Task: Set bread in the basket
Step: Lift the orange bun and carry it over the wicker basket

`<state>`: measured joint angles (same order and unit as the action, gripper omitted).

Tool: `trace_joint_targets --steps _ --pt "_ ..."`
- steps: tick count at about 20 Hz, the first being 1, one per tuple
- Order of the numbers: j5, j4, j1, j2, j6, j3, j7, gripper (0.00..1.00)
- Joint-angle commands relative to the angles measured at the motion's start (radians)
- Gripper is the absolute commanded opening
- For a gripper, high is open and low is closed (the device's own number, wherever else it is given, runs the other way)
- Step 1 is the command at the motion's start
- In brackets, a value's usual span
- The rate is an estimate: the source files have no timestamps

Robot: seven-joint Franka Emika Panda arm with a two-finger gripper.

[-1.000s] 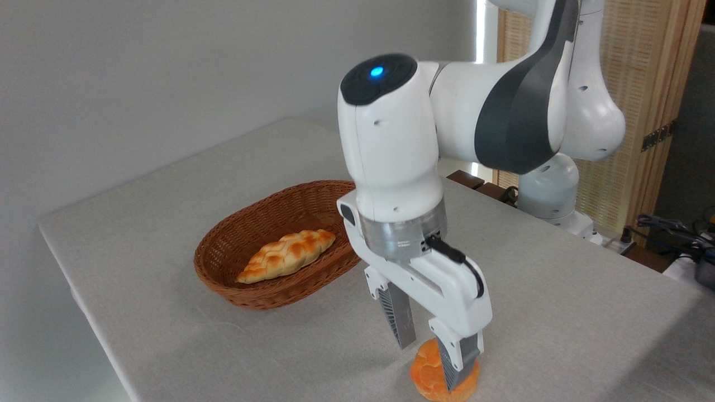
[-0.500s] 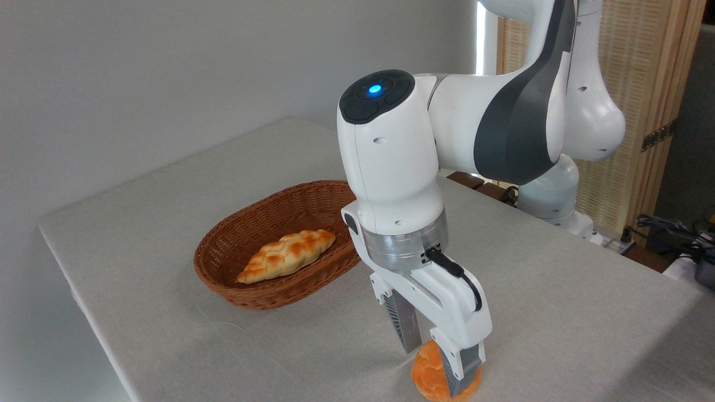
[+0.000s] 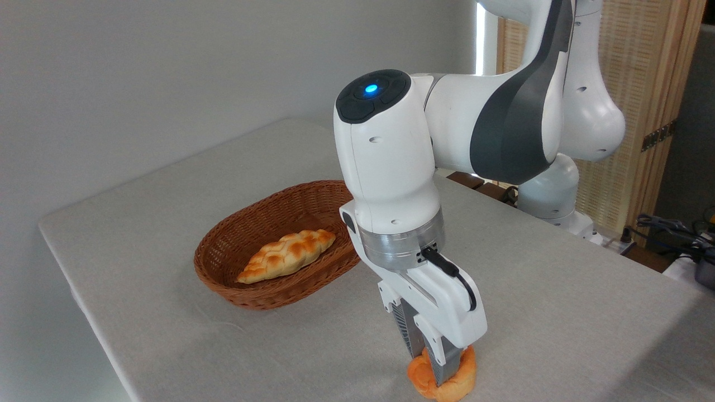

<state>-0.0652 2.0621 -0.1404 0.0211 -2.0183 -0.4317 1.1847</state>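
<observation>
- Right at the near edge, low and right of centre, the bread (image 3: 444,377) sits on the tabletop (image 3: 558,312), a small orange bun bulging out on both sides of the metal.
- The gripper (image 3: 430,363) is down on top of it, and the two ribbed grey fingers (image 3: 441,363) are pressed in close together, clenched on the bun with its sides squeezed between them.
- The bun's underside looks to be touching the cloth; whether there is any gap under it is not clear from here.
- Above the fingers, the white hand body carries a black cable (image 3: 455,276) looping from a plug on the silver wrist ring.
- The arm (image 3: 391,167) rises tall over the grasp, a blue light (image 3: 371,88) glowing on its dark cap, the grey-and-white elbow swinging off to the right.
- Further back and to the left, well apart from the bun, the basket (image 3: 223,268) stands on the tabletop, oval, brown wicker, low sides.
- Inside it lies the braided loaf (image 3: 286,254), golden with pointed ends, stretched along the basket's length.
- Far right, behind the tabletop, a wooden slatted screen (image 3: 631,84) and a tangle of cables (image 3: 670,229).
- A plain grey wall (image 3: 167,72) closes the far left.
</observation>
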Motion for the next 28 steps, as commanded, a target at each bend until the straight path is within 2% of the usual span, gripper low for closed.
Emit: trace_joint_targets --steps 1,4,7,11,14,18,20,21,23,24,25,28 --pt "-0.008 -0.002 -0.014 0.0 0.003 0.001 0.009 0.24" --pt "0.004 -0.01 -0.016 -0.019 0.003 0.054 -0.011 0.26" --pt "0.05 -0.029 -0.016 -0.036 0.003 0.134 -0.077 0.26" --pt "0.054 -0.054 -0.016 -0.069 0.006 0.252 -0.102 0.27" --pt "0.083 -0.111 -0.016 -0.072 0.032 0.324 -0.233 0.3" --pt "0.123 -0.16 -0.016 -0.11 0.134 0.358 -0.27 0.37" --pt "0.151 -0.16 -0.016 -0.112 0.165 0.396 -0.344 0.37" --pt "0.156 -0.16 -0.016 -0.112 0.168 0.415 -0.402 0.42" --pt "0.157 -0.157 -0.016 -0.11 0.206 0.47 -0.488 0.72" --pt "0.159 -0.157 -0.018 -0.101 0.222 0.479 -0.522 0.9" --pt "0.157 -0.155 -0.022 -0.095 0.23 0.511 -0.54 0.98" --pt "0.156 -0.158 -0.025 -0.04 0.224 0.554 -0.547 1.0"
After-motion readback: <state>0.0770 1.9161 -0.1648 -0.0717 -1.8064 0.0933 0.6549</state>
